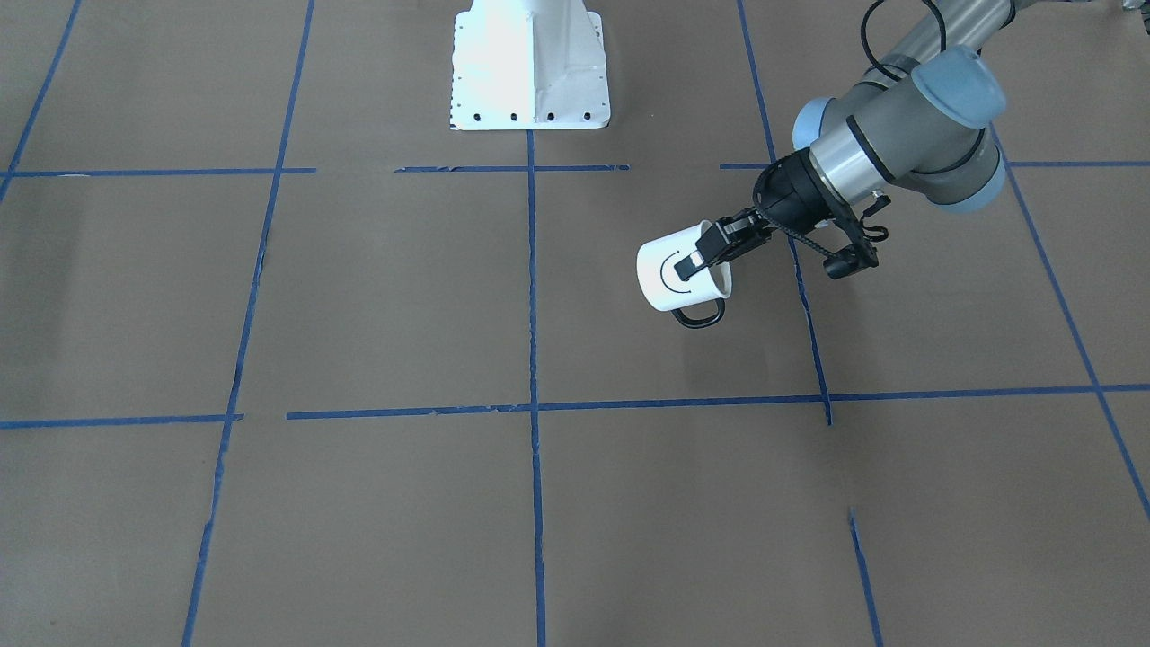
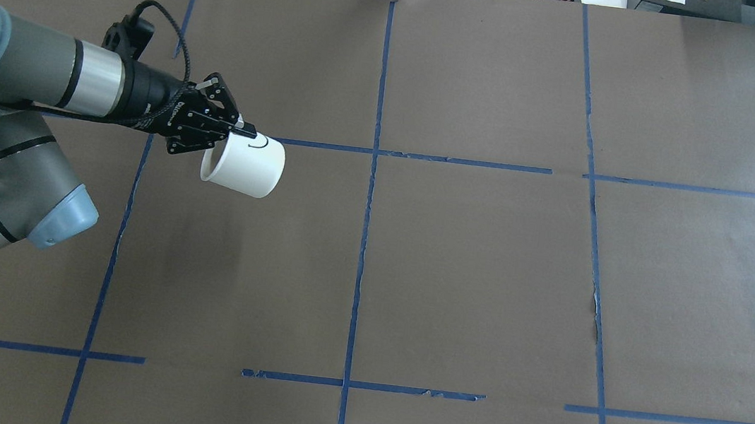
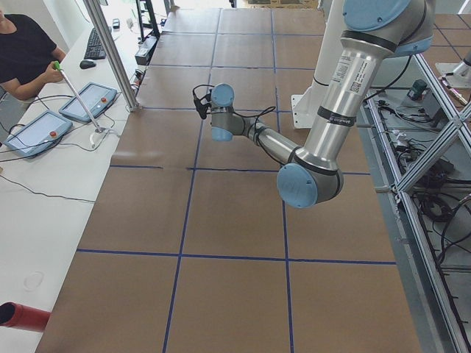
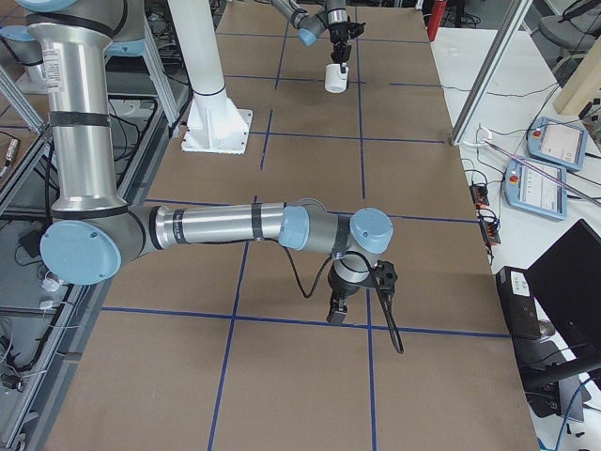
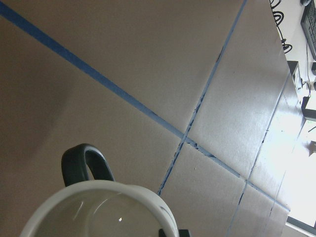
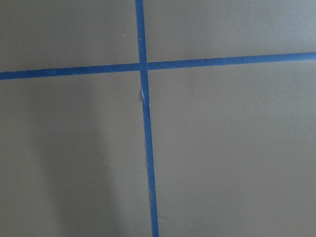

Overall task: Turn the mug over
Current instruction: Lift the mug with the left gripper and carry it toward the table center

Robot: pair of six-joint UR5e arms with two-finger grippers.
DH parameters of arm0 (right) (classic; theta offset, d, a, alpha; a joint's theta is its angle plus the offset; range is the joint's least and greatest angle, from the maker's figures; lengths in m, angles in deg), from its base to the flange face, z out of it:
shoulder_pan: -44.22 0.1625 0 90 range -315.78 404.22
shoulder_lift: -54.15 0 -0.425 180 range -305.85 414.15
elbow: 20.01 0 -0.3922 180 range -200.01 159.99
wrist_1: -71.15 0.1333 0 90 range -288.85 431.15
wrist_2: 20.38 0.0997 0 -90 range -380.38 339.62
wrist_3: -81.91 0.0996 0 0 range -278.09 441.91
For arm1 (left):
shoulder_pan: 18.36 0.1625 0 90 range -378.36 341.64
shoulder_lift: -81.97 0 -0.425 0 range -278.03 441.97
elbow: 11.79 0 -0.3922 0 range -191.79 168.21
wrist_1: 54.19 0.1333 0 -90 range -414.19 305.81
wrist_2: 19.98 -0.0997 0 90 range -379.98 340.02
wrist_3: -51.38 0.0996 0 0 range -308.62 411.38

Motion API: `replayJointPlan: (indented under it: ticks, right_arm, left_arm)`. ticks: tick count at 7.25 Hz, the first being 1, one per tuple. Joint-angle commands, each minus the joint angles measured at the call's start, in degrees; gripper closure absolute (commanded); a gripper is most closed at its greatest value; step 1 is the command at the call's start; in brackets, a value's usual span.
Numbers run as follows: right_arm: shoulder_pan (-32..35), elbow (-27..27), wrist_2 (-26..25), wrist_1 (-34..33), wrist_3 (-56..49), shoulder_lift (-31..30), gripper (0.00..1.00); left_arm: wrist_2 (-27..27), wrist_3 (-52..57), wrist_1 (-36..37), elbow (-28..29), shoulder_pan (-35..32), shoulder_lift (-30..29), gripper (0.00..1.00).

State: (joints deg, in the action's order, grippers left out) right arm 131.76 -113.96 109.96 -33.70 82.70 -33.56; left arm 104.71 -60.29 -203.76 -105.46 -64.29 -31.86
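The white mug (image 1: 669,274) with a black handle (image 1: 699,316) is held tilted on its side, with its mouth toward the left arm and a drawn black curve on its wall. My left gripper (image 1: 705,256) is shut on its rim, one finger on the outer wall. The overhead view shows the mug (image 2: 248,165) and the gripper (image 2: 233,135) left of centre. The left wrist view shows the rim (image 5: 98,205) and handle (image 5: 84,163). My right gripper (image 4: 336,310) hangs low over the table and shows clearly only in the exterior right view, so I cannot tell its state.
The table is brown paper with a grid of blue tape lines (image 2: 368,204). The white robot base (image 1: 530,67) stands at the table's robot-side edge. An operator (image 3: 22,51) and tablets (image 3: 88,99) are beside the table, by a metal post (image 3: 110,62).
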Motion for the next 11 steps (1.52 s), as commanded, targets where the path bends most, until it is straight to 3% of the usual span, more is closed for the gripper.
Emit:
replayJointPlan:
  ticks: [1,4,6,8,11]
  right_arm:
    - [0.0,0.0,0.0,0.0,0.0,0.0,0.0]
    - [0.0,0.0,0.0,0.0,0.0,0.0,0.0]
    - [0.0,0.0,0.0,0.0,0.0,0.0,0.0]
    - [0.0,0.0,0.0,0.0,0.0,0.0,0.0]
    - [0.0,0.0,0.0,0.0,0.0,0.0,0.0]
  left_arm:
    - [-0.49,8.7,17.31,-3.53,0.22,-6.37,1.0]
    - [-11.09,17.68,38.4,-3.8,5.03,-16.82,1.0]
    - [-18.48,22.09,45.57,-2.14,10.66,-20.19,1.0]
    - [-23.59,27.51,53.55,4.69,13.66,-27.89,1.0]
    - [-29.39,32.45,59.37,14.79,17.87,-35.82,1.0]
